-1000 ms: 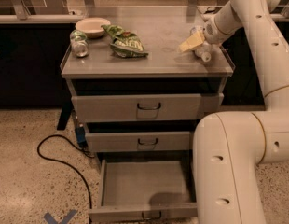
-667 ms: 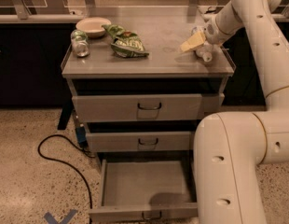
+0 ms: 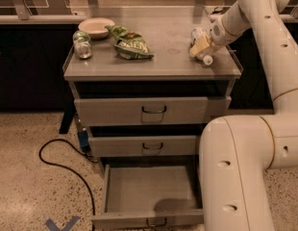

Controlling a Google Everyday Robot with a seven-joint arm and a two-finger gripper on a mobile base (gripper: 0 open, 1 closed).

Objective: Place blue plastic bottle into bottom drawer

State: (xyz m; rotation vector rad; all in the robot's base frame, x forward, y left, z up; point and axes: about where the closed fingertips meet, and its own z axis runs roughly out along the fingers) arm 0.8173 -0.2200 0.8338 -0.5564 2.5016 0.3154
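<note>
The Everyday Robot's gripper [image 3: 203, 47] sits low over the right rear of the grey cabinet top [image 3: 158, 66], pressed against the blue plastic bottle [image 3: 196, 35], which lies on its side there with its white cap toward the front edge. The bottle's long axis runs roughly from back to front, slanting a little to the right, and the gripper meets it across the middle, from the right and above. Whether the gripper has closed on the bottle cannot be told from this angle; it appears at least to touch it. The bottom drawer [image 3: 149, 189] stands pulled open at floor level, well below the bottle and to its left (the two drawers above it are less far out), so the carry likely runs forward past the cabinet's edge, then down. A white bowl [image 3: 96, 27], a small can [image 3: 82, 45] and a green snack bag [image 3: 130, 44] lie well apart, on the left half
</note>
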